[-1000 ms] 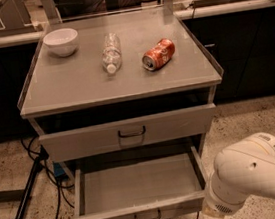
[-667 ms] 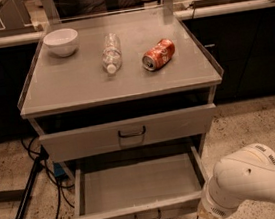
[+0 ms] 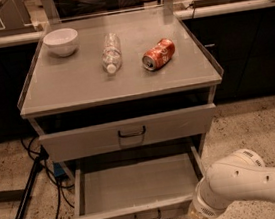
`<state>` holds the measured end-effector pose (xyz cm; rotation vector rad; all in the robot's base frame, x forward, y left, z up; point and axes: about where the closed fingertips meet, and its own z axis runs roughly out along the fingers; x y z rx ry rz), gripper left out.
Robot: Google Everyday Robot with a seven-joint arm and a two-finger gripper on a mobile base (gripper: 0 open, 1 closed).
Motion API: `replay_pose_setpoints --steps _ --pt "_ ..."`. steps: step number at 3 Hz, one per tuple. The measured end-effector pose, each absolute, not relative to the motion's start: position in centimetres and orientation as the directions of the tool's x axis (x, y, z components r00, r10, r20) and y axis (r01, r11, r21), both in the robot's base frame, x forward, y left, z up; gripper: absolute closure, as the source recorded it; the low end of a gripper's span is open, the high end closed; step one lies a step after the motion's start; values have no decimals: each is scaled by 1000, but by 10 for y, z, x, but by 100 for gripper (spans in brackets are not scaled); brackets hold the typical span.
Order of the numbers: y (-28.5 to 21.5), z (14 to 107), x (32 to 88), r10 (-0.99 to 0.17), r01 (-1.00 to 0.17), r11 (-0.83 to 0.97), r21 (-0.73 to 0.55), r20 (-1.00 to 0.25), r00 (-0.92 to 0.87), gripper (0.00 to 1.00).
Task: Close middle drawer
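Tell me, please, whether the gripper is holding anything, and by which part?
It cannot be told: the gripper is hidden behind the arm, low beside the open drawer's right front corner.

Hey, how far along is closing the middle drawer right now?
Nothing looks done yet: the middle drawer stands pulled far out, its empty inside showing. In hand: the arm is low by the drawer's right front corner. The gripper itself is out of view, past the arm's end. Left: push the drawer front in until it sits under the top drawer.
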<state>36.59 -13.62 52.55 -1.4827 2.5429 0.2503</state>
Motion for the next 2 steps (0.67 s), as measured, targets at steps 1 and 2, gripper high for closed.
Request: replay_pose_setpoints --steps 1,2 --pt "-141 501 352 -828 -860 494 127 -235 -509 100" --pt "-134 457 341 -843 -870 451 197 -226 -488 100"
